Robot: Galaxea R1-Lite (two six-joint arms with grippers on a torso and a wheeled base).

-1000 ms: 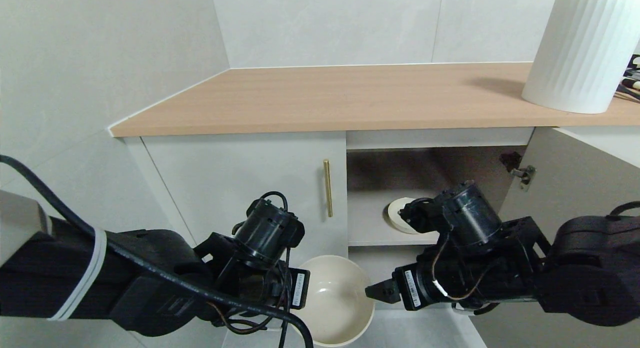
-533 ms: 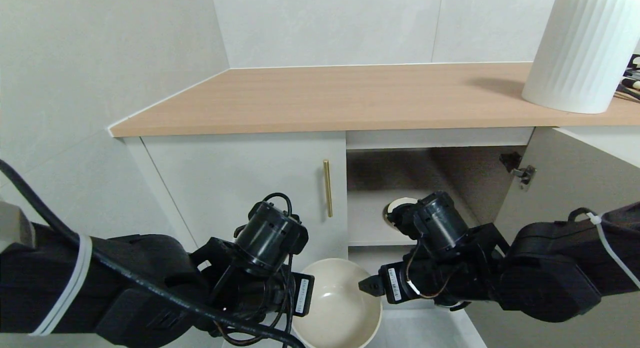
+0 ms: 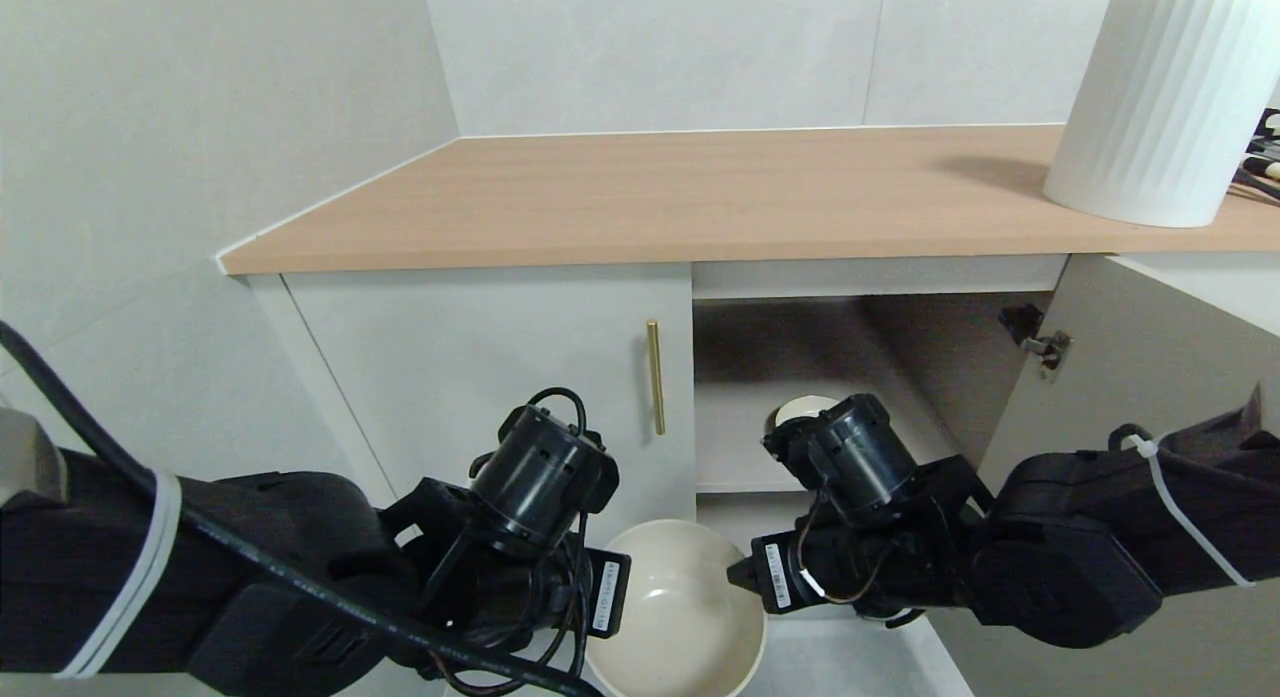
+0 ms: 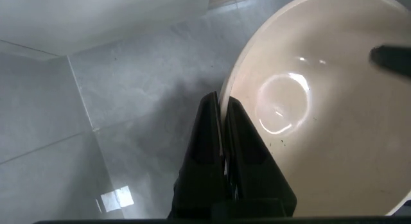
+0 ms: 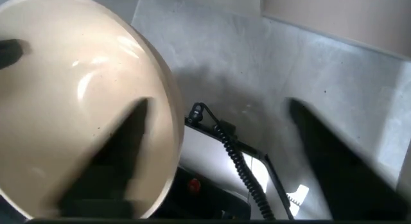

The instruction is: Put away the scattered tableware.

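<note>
Your right gripper point(image 3: 742, 577) has swung in toward the bowl point(image 3: 685, 627) and now sits spread open astride its rim, while your left gripper point(image 4: 222, 101) stays clamped on the opposite rim, so the bowl hangs between the two grippers.

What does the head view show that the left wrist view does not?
Head, not left wrist: the countertop, the white ribbed container, the open cabinet with a pale dish inside. Left wrist, not head: the left pincer shut on the rim of the cream bowl. Both: that bowl and the right pincer at its far rim.
</note>
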